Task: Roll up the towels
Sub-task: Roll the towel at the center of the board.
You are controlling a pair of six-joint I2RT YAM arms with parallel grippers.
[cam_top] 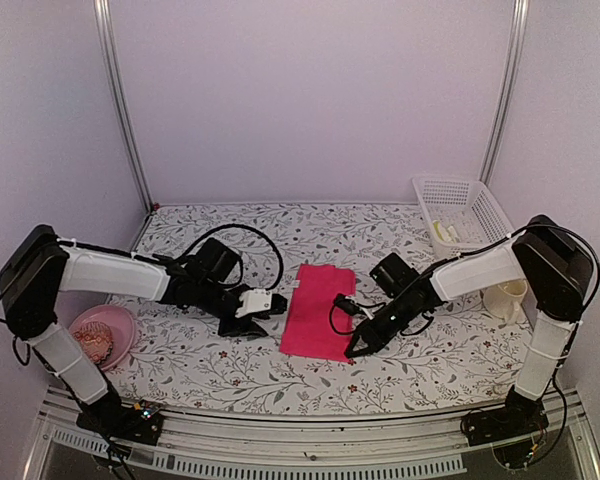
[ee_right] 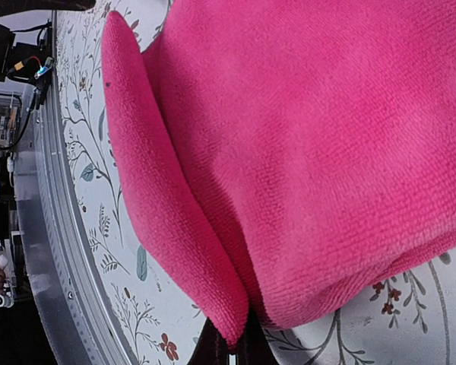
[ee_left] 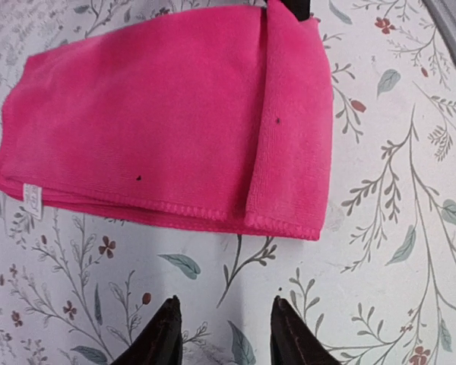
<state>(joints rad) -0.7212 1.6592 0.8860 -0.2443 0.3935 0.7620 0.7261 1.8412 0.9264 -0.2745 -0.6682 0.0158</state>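
Observation:
A bright pink towel (cam_top: 317, 308) lies flat in the middle of the flowered table (cam_top: 230, 365). Its near end is folded over into a narrow flap (ee_left: 290, 122). My right gripper (cam_top: 359, 346) is shut on the near right corner of that flap (ee_right: 167, 220), and its dark fingertips (ee_right: 216, 351) show just under the cloth. My left gripper (ee_left: 223, 310) hangs open just left of the towel's near left edge (ee_left: 167, 207), apart from it, with nothing between its fingers. In the top view the left gripper (cam_top: 256, 322) sits low over the table.
A white slatted basket (cam_top: 462, 205) stands at the back right with something pale yellow (cam_top: 443, 232) in it. A cream cup (cam_top: 506, 298) is by the right arm. A pink bowl (cam_top: 120, 322) sits at the near left edge. Metal rail runs along the front.

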